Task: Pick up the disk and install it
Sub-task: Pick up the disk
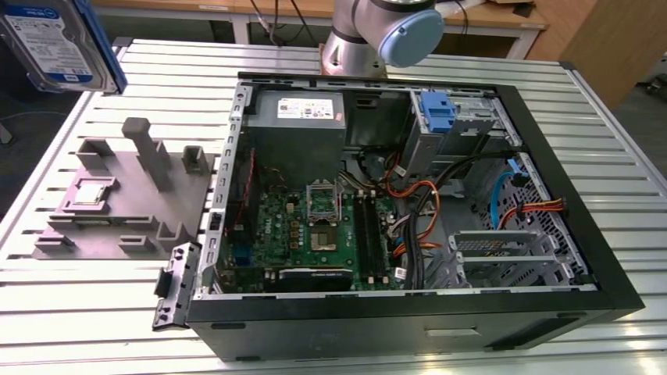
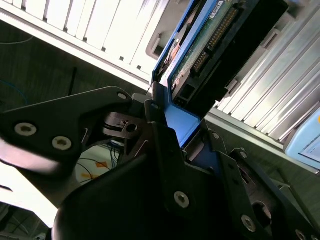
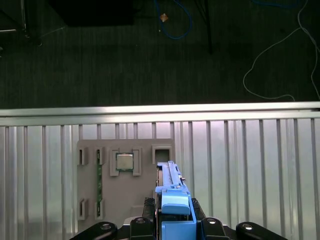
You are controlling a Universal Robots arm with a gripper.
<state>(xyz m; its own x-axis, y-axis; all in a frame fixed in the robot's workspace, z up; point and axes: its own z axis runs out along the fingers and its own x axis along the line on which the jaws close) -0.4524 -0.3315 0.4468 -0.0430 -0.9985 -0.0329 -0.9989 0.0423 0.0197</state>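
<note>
Disk [image 1: 58, 39] clamped by its blue frame in gripper [image 3: 172, 206].
Hangs near the table [image 1: 156, 62] rim, well apart from open case [image 1: 417, 320].

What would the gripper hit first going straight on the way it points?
Probably the grey fixture: the gripper, shut on the disk, points down at it, so the disk's end would touch first. Depth is unclear.

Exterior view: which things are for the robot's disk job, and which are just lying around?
For the job:
the disk, held by the gripper
the open computer case

Just lying about:
the grey holder tray
the chip sitting in it
the black plastic piece beside the case
</note>
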